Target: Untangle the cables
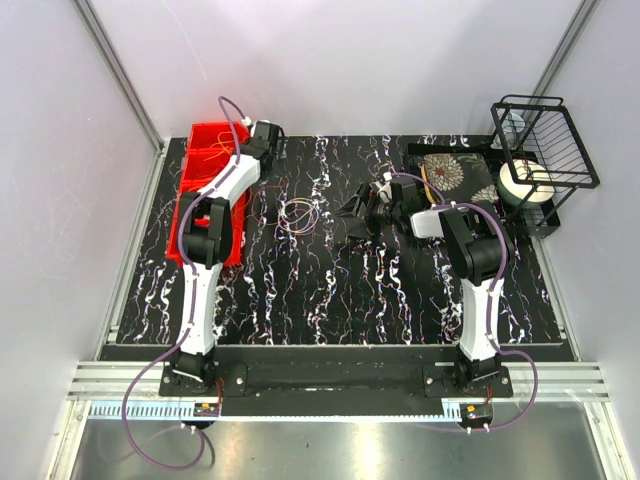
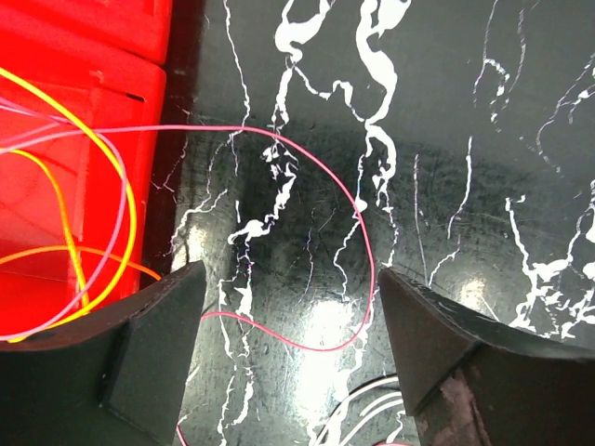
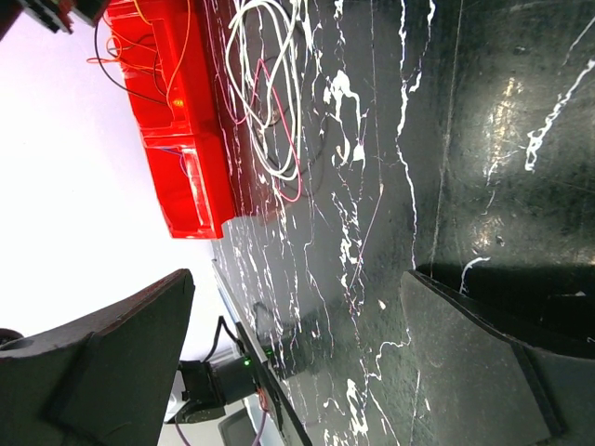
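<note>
Two clumps of cables [image 1: 298, 215], not one.

L side: red bin [image 1: 205, 190] at the desk's [image 1: 330, 300] left edge holds yellow/orange loops [image 2: 121, 177]. Left hand [image 2: 293, 279] hangs low over the desk just beside the bin wall. Fingers spread, nothing pinched. A pink strand [image 2: 358, 204] leaves the bin, arcs over the desk and curls back between the fingers, lying flat. Can't tell if either finger touches it.

Centre: loose coil [image 3: 270, 111] on bare desk, btw the two hands. Whitish + pink turns, overlapping.

R of that: right hand [image 3: 297, 279], fingers spread wide, empty, well apart from the coil. Far R: patterned mat [image 1: 450, 170] and wire rack [image 1: 545, 140], no wire on them that I can see.

Handling (my read):
- Very light, thin and limp, with some spring, since the loops hold their round shape.
- Likely slick and hard to pinch off a flat desk. Fingers prob. need to come right down and close fully.
- Pulling one strand will prob. drag its neighbours, so go slow.
- Not fragile, but could kink.
- Best hold: the pink strand's free arc btw the left fingers, away from crossings. For the coil, take an outer turn at its rim, with the other hand pinning the rest.
</note>
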Robot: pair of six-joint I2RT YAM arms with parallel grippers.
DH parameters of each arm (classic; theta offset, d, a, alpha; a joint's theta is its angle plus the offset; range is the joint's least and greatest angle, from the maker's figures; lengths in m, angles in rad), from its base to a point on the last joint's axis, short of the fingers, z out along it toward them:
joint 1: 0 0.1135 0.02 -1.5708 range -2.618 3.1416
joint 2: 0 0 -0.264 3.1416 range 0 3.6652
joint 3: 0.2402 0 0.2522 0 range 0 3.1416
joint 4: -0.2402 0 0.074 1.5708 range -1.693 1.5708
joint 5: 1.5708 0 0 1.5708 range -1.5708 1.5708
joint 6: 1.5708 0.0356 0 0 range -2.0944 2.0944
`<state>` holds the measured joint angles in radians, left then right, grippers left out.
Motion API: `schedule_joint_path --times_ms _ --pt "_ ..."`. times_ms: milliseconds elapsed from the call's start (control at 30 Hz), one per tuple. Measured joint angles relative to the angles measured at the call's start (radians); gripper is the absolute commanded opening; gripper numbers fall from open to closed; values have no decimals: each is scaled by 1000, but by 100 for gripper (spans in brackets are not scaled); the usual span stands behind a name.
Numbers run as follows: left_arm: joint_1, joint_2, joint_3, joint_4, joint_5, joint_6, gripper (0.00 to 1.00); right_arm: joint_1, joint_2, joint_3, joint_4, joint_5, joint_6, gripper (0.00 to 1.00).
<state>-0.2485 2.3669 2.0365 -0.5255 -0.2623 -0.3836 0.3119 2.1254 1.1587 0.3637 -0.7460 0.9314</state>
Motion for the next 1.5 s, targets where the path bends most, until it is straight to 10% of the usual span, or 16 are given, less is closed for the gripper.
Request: schedule_joint_path --times_ms 433,533,800,967,1000,1133,1500 --pt "0 11 -76 2 20 29 89 0 9 2 14 -15 15 100" --pt "0 11 -85 1 21 31 77 0 11 3 15 -18 16 100" --pt "1 24 -64 0 24 42 3 0 14 4 17 -26 17 100" --pt "2 26 -64 0 27 43 0 0 14 4 17 -27 18 100" --pt "2 26 -64 -1 28 43 2 0 14 4 17 -27 18 100" --pt "2 26 -64 -2 43 43 95 0 14 4 17 -27 19 100" --pt "22 -28 -63 -18 53 133 99 0 15 4 18 -28 20 100"
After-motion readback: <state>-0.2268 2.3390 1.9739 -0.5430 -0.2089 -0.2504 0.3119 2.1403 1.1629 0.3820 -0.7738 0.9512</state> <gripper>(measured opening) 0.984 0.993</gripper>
